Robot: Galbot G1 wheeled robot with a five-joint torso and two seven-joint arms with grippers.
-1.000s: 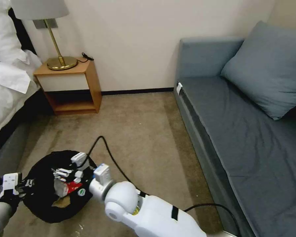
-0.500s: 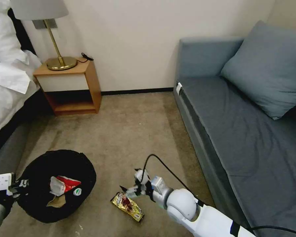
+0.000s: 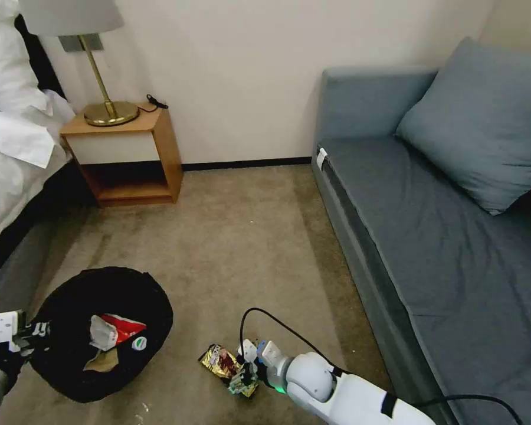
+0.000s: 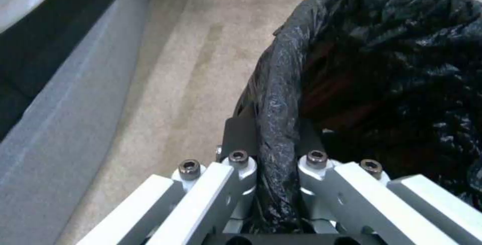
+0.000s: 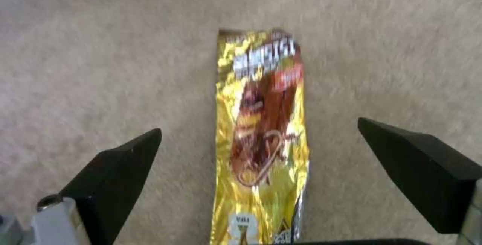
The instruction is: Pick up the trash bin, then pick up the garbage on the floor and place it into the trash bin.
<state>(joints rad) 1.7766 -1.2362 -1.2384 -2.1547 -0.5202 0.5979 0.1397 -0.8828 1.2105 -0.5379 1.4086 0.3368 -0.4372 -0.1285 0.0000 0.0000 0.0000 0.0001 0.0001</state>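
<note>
Right gripper (image 3: 242, 378) dropped lower since half second ago, now over gold snack wrapper (image 5: 261, 139) on carpet (image 3: 248, 236), fingers (image 5: 115, 173) spread wide either side (not touching). Left gripper (image 4: 273, 169) clamped on trash bin (image 3: 100, 330) rim, unchanged; three litter pieces inside.

At the head view's lower right, the right arm (image 3: 348, 395) is glossy white with a rounded joint, black bands and a looping black cable (image 3: 265, 321) (a green light glows at the wrist). The right end effector (image 5: 261, 169) carries black wedge-shaped fingers (image 5: 118, 173). The left end effector (image 4: 273, 184) has pale grey linkage bars with black hex screws (image 4: 317, 157).
</note>
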